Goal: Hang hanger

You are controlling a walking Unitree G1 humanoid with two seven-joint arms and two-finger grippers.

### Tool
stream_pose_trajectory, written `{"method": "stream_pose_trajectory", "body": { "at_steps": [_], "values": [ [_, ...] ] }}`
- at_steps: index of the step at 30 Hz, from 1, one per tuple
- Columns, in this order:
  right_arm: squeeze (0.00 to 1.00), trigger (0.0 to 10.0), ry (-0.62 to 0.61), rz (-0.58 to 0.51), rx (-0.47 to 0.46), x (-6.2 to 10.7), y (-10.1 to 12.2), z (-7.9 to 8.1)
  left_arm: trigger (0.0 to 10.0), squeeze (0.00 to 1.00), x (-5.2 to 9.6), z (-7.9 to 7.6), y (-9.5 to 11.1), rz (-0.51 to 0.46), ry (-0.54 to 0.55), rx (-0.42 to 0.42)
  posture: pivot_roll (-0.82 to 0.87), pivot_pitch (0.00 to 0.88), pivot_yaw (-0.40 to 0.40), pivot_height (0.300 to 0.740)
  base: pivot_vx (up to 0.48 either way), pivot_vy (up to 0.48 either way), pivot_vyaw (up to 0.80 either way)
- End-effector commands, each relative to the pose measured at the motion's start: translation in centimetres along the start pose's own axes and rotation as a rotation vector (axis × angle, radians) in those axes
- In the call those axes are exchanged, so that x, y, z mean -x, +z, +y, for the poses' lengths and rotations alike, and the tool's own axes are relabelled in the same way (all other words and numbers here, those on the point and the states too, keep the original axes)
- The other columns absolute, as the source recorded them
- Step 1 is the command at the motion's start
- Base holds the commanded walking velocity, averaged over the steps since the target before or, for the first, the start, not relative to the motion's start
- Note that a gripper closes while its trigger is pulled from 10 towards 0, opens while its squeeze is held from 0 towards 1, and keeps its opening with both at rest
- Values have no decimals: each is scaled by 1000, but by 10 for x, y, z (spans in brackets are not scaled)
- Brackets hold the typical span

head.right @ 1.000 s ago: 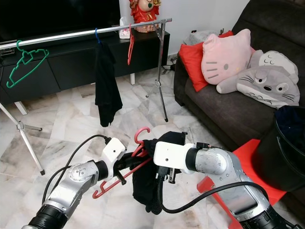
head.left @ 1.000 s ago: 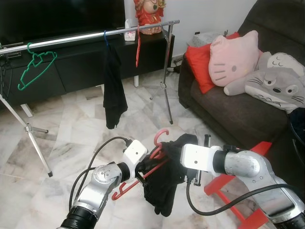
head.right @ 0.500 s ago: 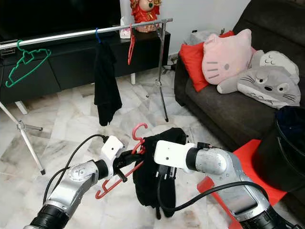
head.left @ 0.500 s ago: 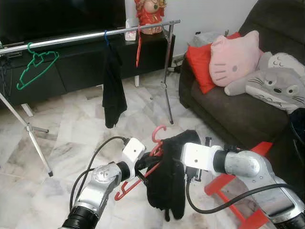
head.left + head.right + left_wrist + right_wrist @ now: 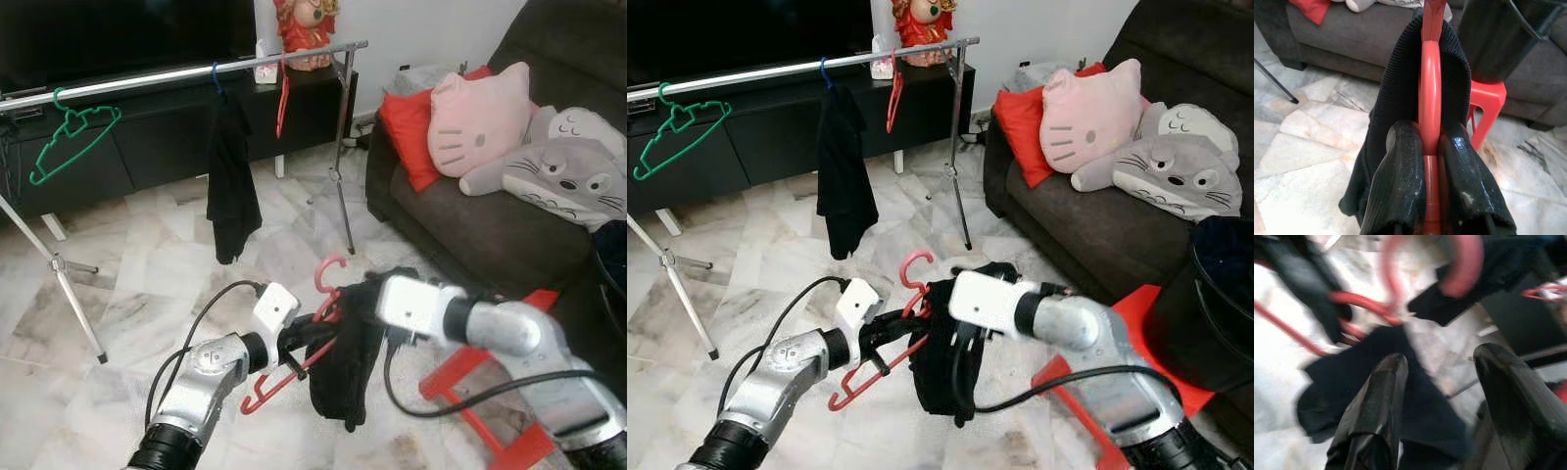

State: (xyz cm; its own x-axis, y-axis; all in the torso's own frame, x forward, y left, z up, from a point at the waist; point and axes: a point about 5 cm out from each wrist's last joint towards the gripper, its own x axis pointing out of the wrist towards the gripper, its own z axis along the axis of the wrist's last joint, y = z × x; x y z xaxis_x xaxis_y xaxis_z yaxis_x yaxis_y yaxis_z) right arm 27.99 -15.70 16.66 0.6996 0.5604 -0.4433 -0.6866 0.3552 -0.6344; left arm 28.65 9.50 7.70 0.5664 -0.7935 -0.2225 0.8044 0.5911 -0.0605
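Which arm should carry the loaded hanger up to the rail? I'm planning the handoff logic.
Probably the left. The left gripper is shut on the red hanger with the black garment on it; the right gripper is open beside the cloth, holding nothing.

Low over marble floor (image 5: 147, 284): left gripper (image 5: 299, 338) clamped on red hanger (image 5: 294, 362), black garment (image 5: 343, 377) draped over it. Right gripper (image 5: 387, 338) just beside garment, fingers hidden. Behind: clothes rail (image 5: 186, 73) with green hanger (image 5: 71, 137), black clothing (image 5: 231, 186). Sofa (image 5: 490, 235) with cushions at right.
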Motion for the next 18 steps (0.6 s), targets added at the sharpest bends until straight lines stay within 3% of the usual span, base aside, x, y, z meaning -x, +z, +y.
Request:
{"method": "stream_pose_trajectory", "body": {
  "at_steps": [1,6,10,12,13,14,15,17,18],
  "values": [
    [1000,10000,-65,10,6,7,-4,-14,10000,0,3,2,9,-41,-15,-25,-168,0,-52,740,0,0,0],
    [1000,10000,-77,-13,29,21,-12,-26,10000,0,10,1,1,14,-88,-44,-176,0,-51,740,0,0,0],
    [1000,10000,-32,-14,28,27,-20,-25,10000,0,12,0,0,26,-123,-38,-179,0,-50,740,0,0,0],
    [1000,10000,33,37,59,34,-38,-21,10000,0,14,-2,-2,45,-172,-33,-181,0,-51,740,0,0,0],
    [914,10000,57,37,64,36,-41,-20,10000,0,14,-3,-3,49,-188,-29,-181,0,-51,740,0,0,0],
    [914,10000,71,32,64,37,-42,-19,10000,0,15,-4,-3,51,-197,-27,-184,0,-49,740,0,0,0],
    [0,10000,125,-17,23,39,-41,-15,10000,0,15,-6,-2,54,-234,-20,-186,0,-49,740,0,0,0],
    [0,10000,149,-39,1,40,-41,-13,10000,0,16,-7,-2,55,-248,-17,-186,0,-49,740,0,0,0],
    [0,10000,257,-80,-11,44,-43,0,10000,0,16,-11,-2,73,-305,-18,-185,0,-48,740,0,0,0]
  ]
}}
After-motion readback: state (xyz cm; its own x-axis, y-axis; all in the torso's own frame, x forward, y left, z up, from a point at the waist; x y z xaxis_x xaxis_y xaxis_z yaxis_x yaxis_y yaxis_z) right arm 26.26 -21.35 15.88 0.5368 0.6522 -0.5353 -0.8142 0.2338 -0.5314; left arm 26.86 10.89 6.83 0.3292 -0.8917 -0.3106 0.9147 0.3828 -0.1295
